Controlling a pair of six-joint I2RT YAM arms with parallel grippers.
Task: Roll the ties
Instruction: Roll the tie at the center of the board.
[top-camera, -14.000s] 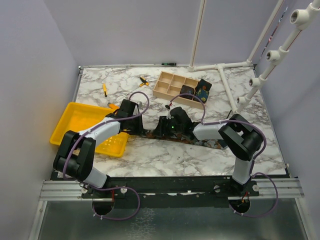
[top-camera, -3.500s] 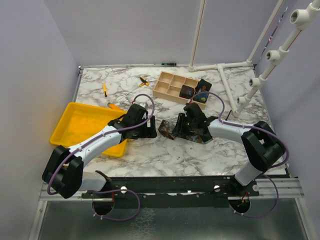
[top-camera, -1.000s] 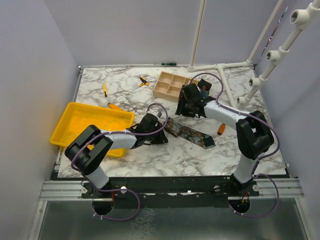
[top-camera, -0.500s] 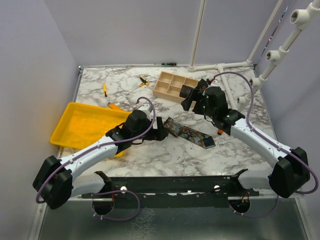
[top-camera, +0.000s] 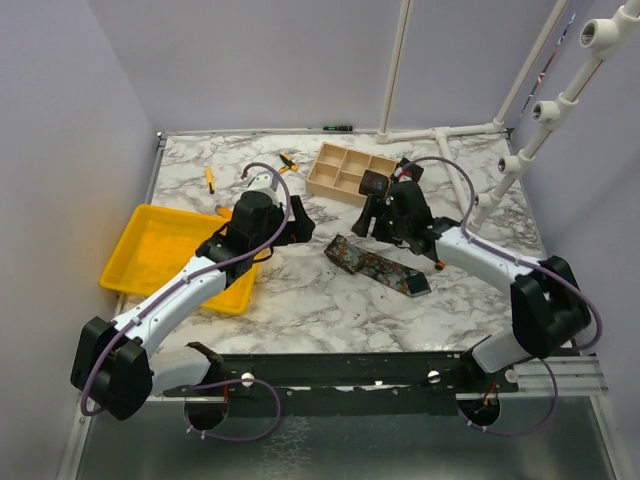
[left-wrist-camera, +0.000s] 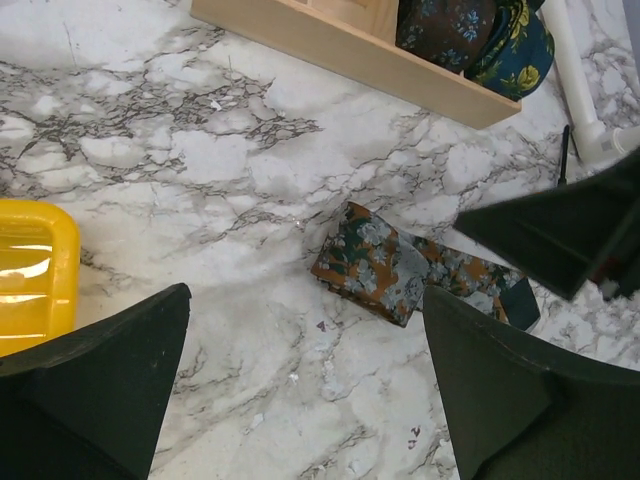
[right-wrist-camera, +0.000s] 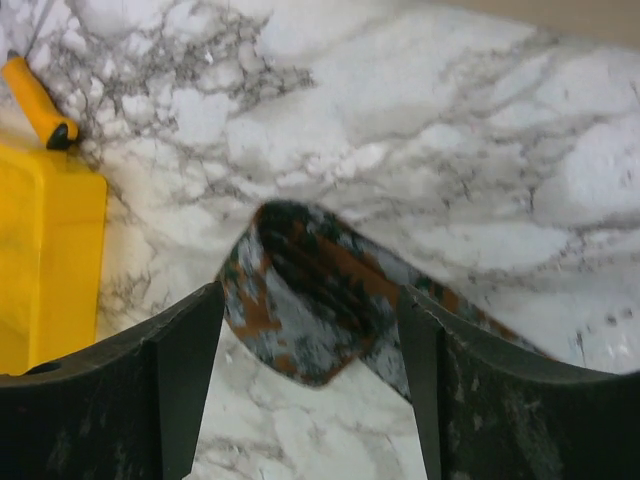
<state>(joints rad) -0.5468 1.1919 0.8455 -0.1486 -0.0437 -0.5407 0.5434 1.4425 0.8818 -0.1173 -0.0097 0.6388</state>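
A rust-brown tie (top-camera: 375, 266) with grey-green flowers lies slantwise on the marble, its left end folded over into a loose loop (right-wrist-camera: 305, 290). My left gripper (top-camera: 296, 226) hovers wide open to the left of that loop and holds nothing; in the left wrist view the tie (left-wrist-camera: 400, 272) lies beyond the fingers (left-wrist-camera: 105, 385). My right gripper (top-camera: 376, 222) is open just behind the tie, and its fingers (right-wrist-camera: 165, 385) frame the folded end without touching it. Three rolled ties (top-camera: 375, 183) (top-camera: 405, 172) sit in the wooden organizer (top-camera: 340, 170).
A yellow tray (top-camera: 160, 245) lies at the left under my left arm. A yellow utility knife and yellow-black pliers (top-camera: 210, 180) (top-camera: 288, 162) lie at the back, and an orange-handled screwdriver by the tie's right end. A white pipe frame (top-camera: 452, 170) stands at the back right.
My left gripper has opened and lifted, away from the tie's folded end. My right arm has swung from the organizer back toward the tie.
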